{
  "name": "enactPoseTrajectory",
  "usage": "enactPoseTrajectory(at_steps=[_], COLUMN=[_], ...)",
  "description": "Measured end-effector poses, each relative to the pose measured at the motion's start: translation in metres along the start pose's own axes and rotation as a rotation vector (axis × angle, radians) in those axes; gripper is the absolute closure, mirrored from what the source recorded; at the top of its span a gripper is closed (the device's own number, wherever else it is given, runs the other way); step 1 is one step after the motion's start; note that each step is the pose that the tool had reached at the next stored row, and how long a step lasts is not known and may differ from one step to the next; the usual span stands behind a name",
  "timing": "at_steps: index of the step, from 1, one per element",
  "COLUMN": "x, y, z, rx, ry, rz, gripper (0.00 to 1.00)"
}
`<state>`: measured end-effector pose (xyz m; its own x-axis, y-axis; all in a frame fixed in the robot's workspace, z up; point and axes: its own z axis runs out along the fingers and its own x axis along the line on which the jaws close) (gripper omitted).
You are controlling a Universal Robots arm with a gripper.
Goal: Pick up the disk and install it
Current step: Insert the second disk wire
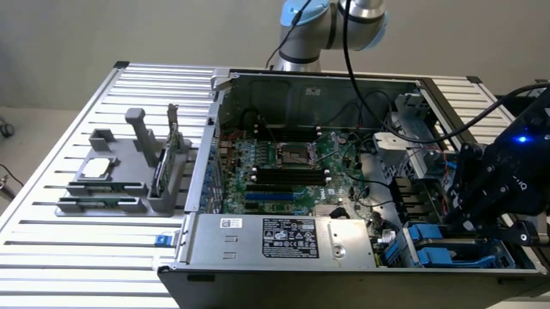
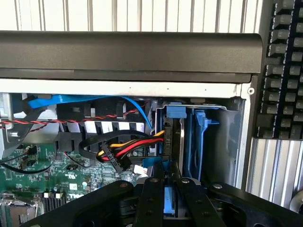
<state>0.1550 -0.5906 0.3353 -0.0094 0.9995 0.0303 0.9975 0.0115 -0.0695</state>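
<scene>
Slatted metal bench [image 1: 51,212] under everything, with an open computer case [image 1: 344,270] sitting on it, green motherboard [image 1: 284,167] exposed and the grey labelled power supply [image 1: 284,238] along the near edge. Off to the exterior view's left there's a grey fixture stand [image 1: 129,174] with a small square silver chip [image 1: 94,168] resting on it.

My hand [image 1: 481,219] is over at the exterior view's right, down inside the corner of the case where the blue drive bays [image 1: 447,248] are. From the wrist view, my black fingers [image 2: 151,198] sit close together around something blue, which looks like the carrier edge of the disk [image 2: 169,201], so I'm holding it narrow. The disk is standing on edge in the bay slot, right beside another blue carrier [image 2: 201,142]. A bundle of red, yellow and black cables [image 2: 125,153] runs just next to it, and a keyboard [image 2: 284,71] lies outside the case.
</scene>
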Motion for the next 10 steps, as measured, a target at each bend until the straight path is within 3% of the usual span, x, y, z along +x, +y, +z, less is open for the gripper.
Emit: enactPoseTrajectory(at_steps=[5, 6, 10], x=[-0.001, 0.0, -0.001], y=[0.0, -0.0001, -0.0014], z=[-0.0006, -0.002, -0.0117], rx=[-0.0001, 0.0, 0.0], ry=[0.0001, 0.0003, 0.0], rz=[0.0, 0.0, 0.0], gripper=[0.82, 0.75, 0.75])
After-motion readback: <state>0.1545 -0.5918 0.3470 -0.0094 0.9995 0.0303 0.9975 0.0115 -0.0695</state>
